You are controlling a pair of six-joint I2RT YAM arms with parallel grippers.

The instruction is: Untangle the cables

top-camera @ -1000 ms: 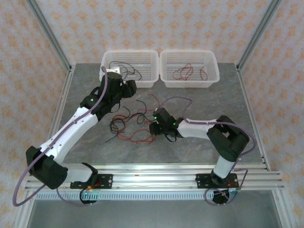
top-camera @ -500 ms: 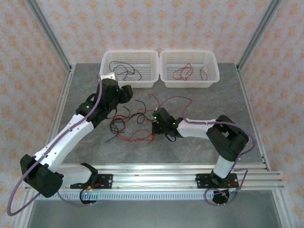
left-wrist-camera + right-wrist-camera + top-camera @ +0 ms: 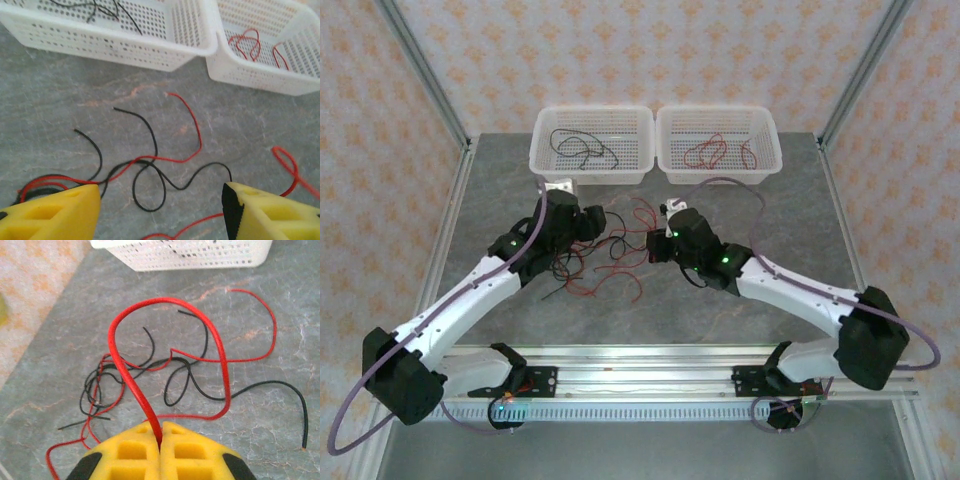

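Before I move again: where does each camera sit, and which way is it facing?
Top external: above and behind the bases, looking down the table at the cables and two baskets; both arms show.
Left wrist: on the left gripper, looking forward and down toward the baskets; its open yellow fingers show.
Right wrist: on the right gripper, looking down at the tangle; its fingers shut on a red cable.
Shared: both wrist views show the same tangle.
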